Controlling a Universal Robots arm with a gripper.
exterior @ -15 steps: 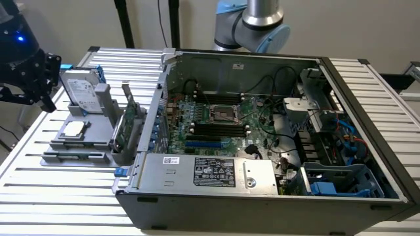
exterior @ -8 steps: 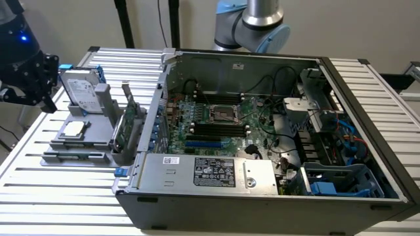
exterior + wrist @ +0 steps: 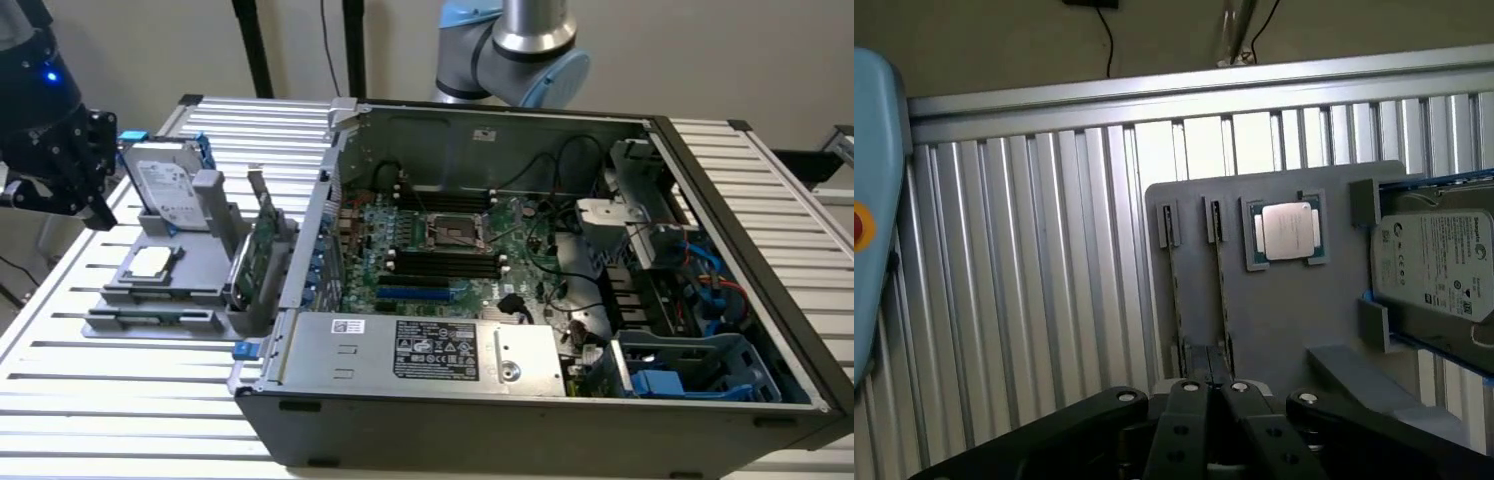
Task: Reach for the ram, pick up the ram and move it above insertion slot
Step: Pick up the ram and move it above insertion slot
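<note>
Jaws together, nothing between them: gripper fingers met at the middle in the wrist view. In the exterior view the gripper hung beyond the grey holder's edge on the exterior view's left, near the hard drive, apart from the ram. Ram sat on edge in a narrow slot of the holder, untouched, with a second thin stick in the parallel slot just beside it; cannot tell the two apart. Wrist view lined the fingertips up with the end of those two slots. CPU chip lay flat in its square pocket just beside the second stick, hard drive past that, held in blue rails at the holder's far edge. Green expansion card stood upright on the holder's edge nearest the computer case. Holder rested on the slatted metal worktop, toward its corner on the exterior view's left. Case lay open on the worktop, motherboard exposed inside. Robot arm rose behind the case's back edge.
</note>
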